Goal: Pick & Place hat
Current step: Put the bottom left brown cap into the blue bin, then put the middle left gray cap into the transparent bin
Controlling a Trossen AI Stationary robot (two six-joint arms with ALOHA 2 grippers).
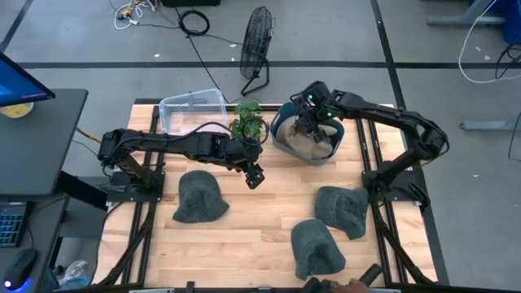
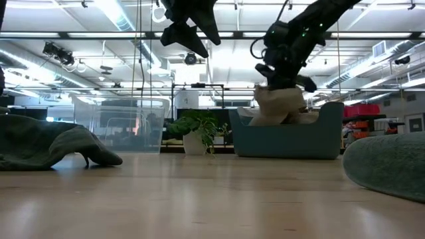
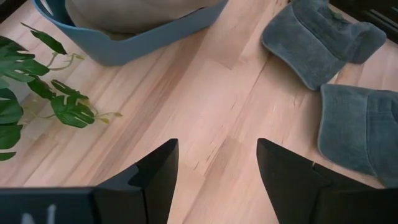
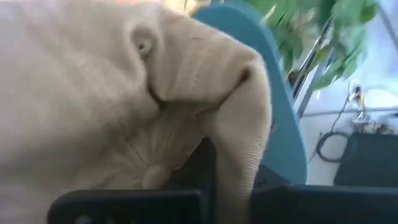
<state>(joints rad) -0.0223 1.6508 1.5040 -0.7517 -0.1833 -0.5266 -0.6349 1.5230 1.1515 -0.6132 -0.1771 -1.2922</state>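
A beige knit hat point(image 2: 277, 105) hangs from my right gripper point(image 2: 284, 78) over a blue bin point(image 1: 281, 140) near the table's far edge. In the high view the hat point(image 1: 310, 146) fills the bin below my right gripper point(image 1: 313, 122), which is shut on it. My left gripper point(image 1: 255, 176) hovers open over the middle of the table and holds nothing; its wrist view shows the fingers apart point(image 3: 214, 180) above bare wood. Three grey hats lie flat on the table: one left point(image 1: 198, 197) and two right point(image 1: 342, 210), point(image 1: 317, 248). My right gripper pinches a folded ribbed edge of the beige hat point(image 4: 239, 134) between its two fingers, coming from above and pointing down. The hat hangs bunched below the fingers, and its lower part point(image 2: 282, 118) rests inside the blue bin.
A clear plastic tub point(image 1: 194, 110) and a small potted plant point(image 1: 248, 122) stand at the far edge, left of the bin. The left wrist view shows plant leaves point(image 3: 37, 93) and two grey hats point(image 3: 317, 37), point(image 3: 357, 124). Bare wood lies between the hats.
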